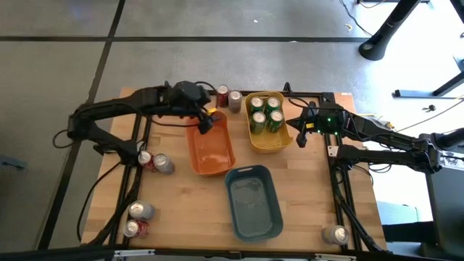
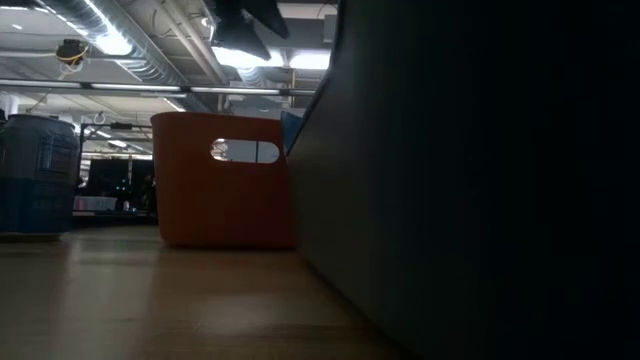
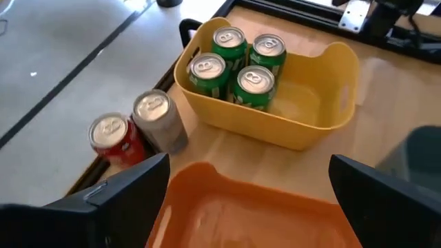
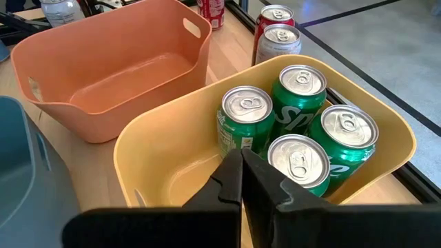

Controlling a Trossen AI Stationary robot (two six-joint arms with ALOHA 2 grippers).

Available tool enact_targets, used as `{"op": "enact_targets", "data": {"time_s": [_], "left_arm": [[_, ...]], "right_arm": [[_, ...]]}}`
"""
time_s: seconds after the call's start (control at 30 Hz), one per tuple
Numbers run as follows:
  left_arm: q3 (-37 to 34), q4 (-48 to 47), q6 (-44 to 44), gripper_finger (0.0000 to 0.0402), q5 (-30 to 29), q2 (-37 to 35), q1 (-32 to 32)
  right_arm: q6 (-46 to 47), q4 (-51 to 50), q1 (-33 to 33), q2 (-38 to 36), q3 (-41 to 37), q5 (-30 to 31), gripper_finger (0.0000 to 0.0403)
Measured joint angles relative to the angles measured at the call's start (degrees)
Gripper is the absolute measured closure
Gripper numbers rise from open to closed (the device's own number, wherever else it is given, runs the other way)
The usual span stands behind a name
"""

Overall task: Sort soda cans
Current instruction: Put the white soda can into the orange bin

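The left gripper point(image 1: 206, 120) hung spread and empty over the orange bin point(image 1: 212, 156), the upright red can point(image 1: 222, 95) just beyond it, probably nearer than the clenched right gripper point(image 1: 298, 135).

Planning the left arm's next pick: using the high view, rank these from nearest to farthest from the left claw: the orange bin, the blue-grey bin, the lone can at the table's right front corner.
1. Orange bin: directly under the left claw, at its far end.
2. Blue-grey bin: nearer the front edge, right of the orange one.
3. Lone can: right front corner, farthest.
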Motion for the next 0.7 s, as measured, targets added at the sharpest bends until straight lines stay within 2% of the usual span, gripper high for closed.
{"op": "enact_targets", "data": {"time_s": [0.3, 0.7], "left_arm": [[0.0, -6.5, -4.9, 0.0018, 0.0, -5.2, -0.1], [0.0, -12.7, -9.9, 0.0018, 0.0, -5.5, -0.6]], "right_arm": [[0.0, -0.1, 0.0, 0.0, 0.0, 0.0, 0.0397], [0.0, -0.1, 0.0, 0.0, 0.0, 0.0, 0.0397]]}}
